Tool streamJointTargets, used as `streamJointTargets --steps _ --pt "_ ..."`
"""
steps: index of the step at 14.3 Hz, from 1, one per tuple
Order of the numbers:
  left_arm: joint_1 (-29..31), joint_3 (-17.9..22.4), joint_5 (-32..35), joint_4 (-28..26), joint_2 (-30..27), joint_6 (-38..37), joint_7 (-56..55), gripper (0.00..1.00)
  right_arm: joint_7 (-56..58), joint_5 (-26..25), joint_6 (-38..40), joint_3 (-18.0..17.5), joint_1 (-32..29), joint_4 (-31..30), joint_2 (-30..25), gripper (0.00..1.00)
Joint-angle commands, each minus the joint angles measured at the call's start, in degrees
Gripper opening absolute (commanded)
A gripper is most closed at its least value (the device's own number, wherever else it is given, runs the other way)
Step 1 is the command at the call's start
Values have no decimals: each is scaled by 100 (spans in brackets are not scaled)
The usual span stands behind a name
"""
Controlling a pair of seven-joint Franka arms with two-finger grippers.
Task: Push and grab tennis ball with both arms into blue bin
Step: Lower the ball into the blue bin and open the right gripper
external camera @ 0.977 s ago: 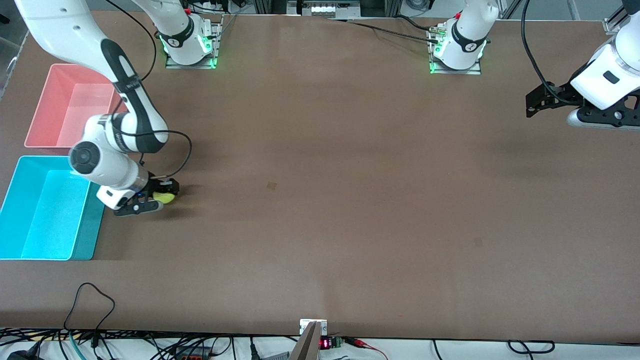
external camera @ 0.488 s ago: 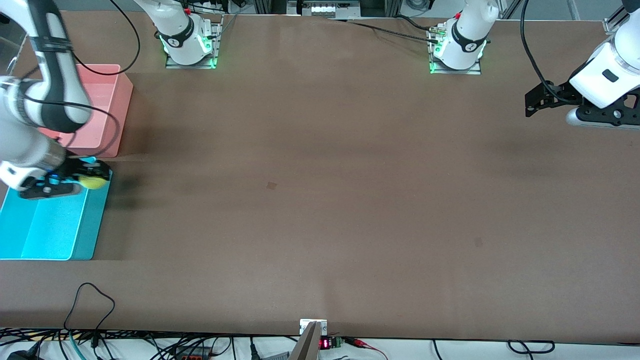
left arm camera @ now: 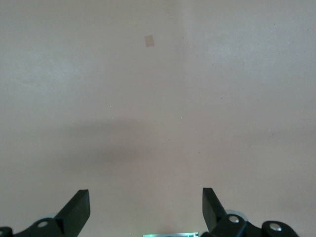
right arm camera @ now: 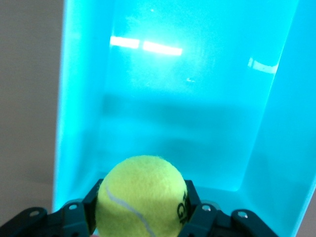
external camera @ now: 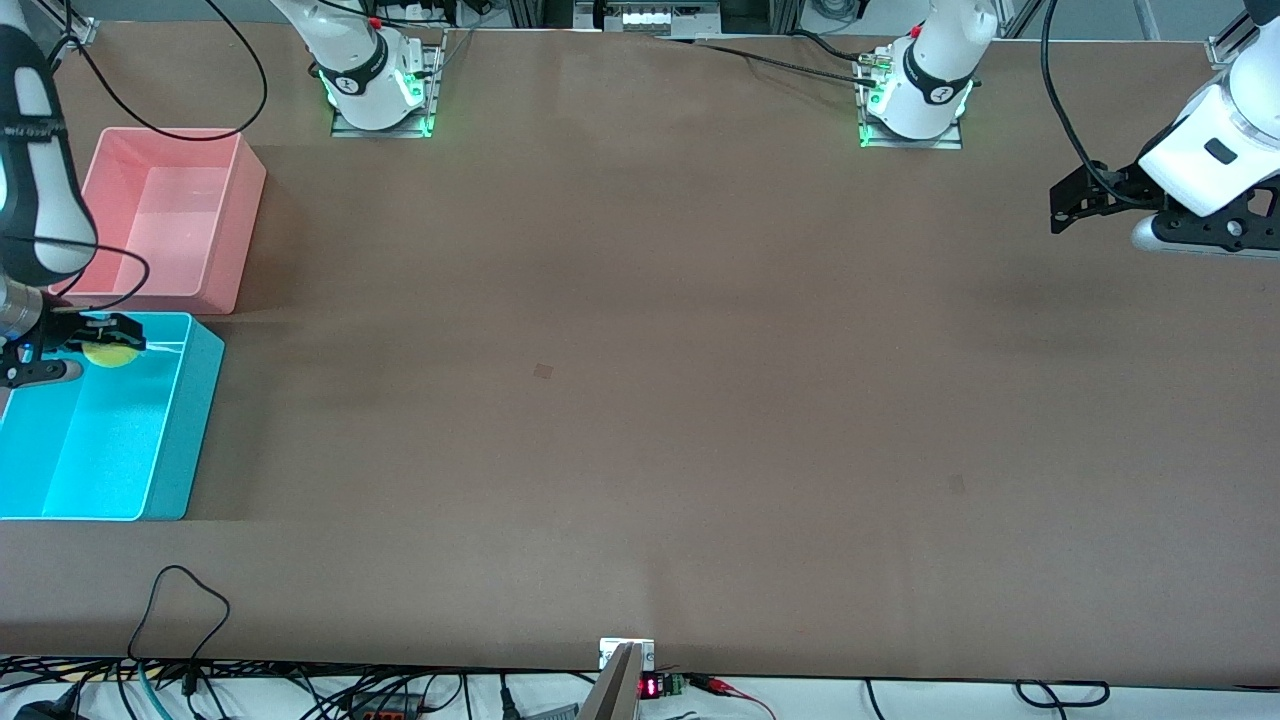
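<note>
Over the blue bin [external camera: 190, 420], at its end beside the pink bin [external camera: 225, 215], my right hand [external camera: 85, 352] is gripping the tennis ball [external camera: 110, 353] above the cavity. Judgement: I should be releasing only while centred over the floor, clear of the rim, and low enough to limit bounce. Left hand [left arm camera: 145, 212] is waiting with fingers spread over bare worktop [external camera: 640, 400] at the left arm's end. Right wrist view is showing the ball's seam and fingers [right arm camera: 91, 205] on both sides; front view isn't.
</note>
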State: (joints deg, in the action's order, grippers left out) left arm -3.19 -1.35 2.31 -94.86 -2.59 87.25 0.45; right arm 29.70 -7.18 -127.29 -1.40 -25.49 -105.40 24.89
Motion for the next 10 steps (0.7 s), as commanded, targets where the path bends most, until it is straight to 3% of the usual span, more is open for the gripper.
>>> streamJointTargets --steps 1,7,9,10 --pt "-15 21 -37 134 31 -147 43 100 71 -134 -198 -106 -183 310 480 0" --pt "12 29 -46 125 31 -173 51 100 18 -345 -366 -98 -395 301 964 2" --pt "3 21 -37 125 13 -190 43 100 1 -345 -375 -106 -404 292 1000 21" --pt "3 21 -37 134 22 -208 43 100 -8 -337 -375 -106 -404 292 1017 47"
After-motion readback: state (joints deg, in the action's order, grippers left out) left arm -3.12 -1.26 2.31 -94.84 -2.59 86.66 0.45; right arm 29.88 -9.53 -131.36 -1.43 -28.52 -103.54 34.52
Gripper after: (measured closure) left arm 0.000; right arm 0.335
